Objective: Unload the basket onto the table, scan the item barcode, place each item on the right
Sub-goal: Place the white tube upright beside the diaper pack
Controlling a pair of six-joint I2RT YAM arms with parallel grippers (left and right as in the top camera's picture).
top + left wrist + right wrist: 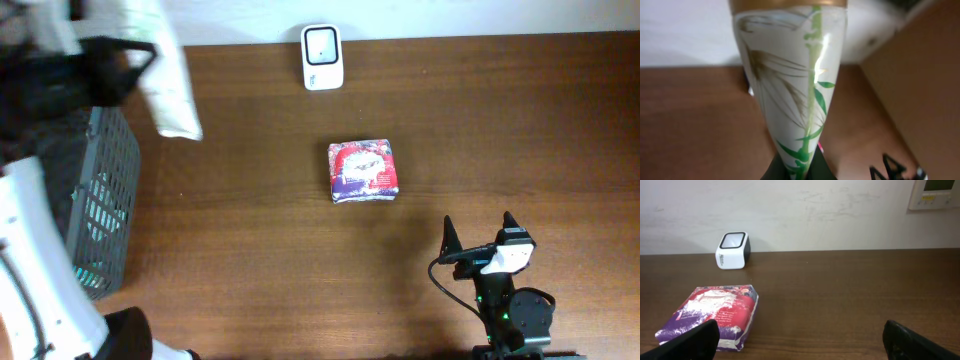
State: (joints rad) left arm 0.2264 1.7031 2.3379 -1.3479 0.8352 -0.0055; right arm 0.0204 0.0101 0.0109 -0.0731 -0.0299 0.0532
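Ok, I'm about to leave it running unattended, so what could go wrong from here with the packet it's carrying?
The left claw seems to pinch the white bamboo-print packet around its middle, so the free ends may swing or slip on the way. No barcode shows in any view, so the wrong face could meet the scanner. The scanner is small, so the dangling packet might knock it askew.

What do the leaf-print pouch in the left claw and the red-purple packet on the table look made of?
Leaf-print pouch: likely glossy plastic film, white with a gold band; it shows a soft sheen and tapers where gripped. Red-purple packet: seemingly soft printed plastic wrap, with a puffy, wrinkled, slightly shiny surface.
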